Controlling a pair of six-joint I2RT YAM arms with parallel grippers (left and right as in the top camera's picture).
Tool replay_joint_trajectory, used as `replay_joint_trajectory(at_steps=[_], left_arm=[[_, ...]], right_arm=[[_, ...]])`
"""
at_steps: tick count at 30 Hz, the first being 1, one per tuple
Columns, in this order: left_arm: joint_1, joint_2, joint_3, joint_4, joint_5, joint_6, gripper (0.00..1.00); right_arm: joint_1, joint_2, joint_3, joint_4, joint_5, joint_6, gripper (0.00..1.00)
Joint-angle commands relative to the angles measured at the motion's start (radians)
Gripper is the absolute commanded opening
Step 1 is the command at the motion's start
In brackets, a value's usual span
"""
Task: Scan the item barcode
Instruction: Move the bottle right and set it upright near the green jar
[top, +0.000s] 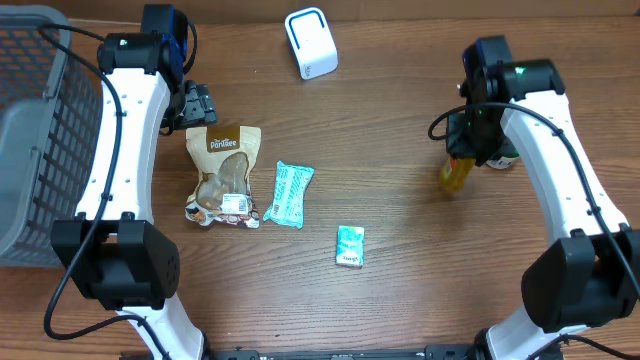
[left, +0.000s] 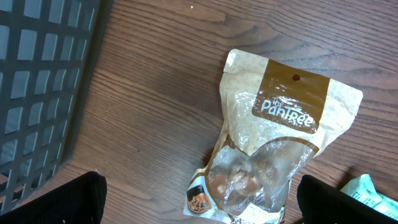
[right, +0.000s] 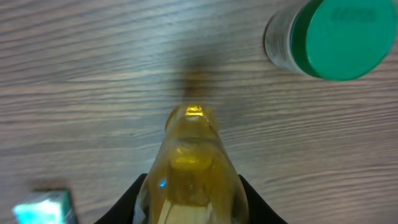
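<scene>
Gripping small yellow translucent plastic bottle (top: 454, 174) with right gripper (top: 462, 152), 3 o'clock. Holding left gripper (top: 198, 106) spread wide, empty, 10 o'clock. Done with pickup; done showing barcode to white boxy scanner (top: 311, 42), 12 o'clock.

On the worktop (top: 400, 290), a basket (top: 30, 130) stands at the far left edge and a scanner (top: 311, 42) sits at the back, near the middle. A pouch (top: 224, 175) lies left of centre, a packet (top: 289, 193) just beside it on the right, and a small box (top: 350, 246) further forward, apart from both. At the right is a bottle (top: 456, 172), with a jar (right: 329, 37) close on its right.
</scene>
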Motion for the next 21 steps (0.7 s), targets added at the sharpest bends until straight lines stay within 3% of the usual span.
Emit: replay_joint_trajectory(at_steps=[1,16,21], left_arm=[[-0.002,-0.010,0.018,0.002,-0.013,0.004,1.00],[-0.002,-0.010,0.018,0.001,-0.013,0.004,1.00],[-0.002,-0.010,0.018,0.002,-0.013,0.004,1.00]], right_arm=[[-0.028,-0.008,-0.055,0.061,0.024,0.030,0.04],[-0.173,-0.008,-0.143,0.140,0.036,0.051,0.13],[-0.173,-0.006,-0.179,0.185,0.037,0.050,0.35]])
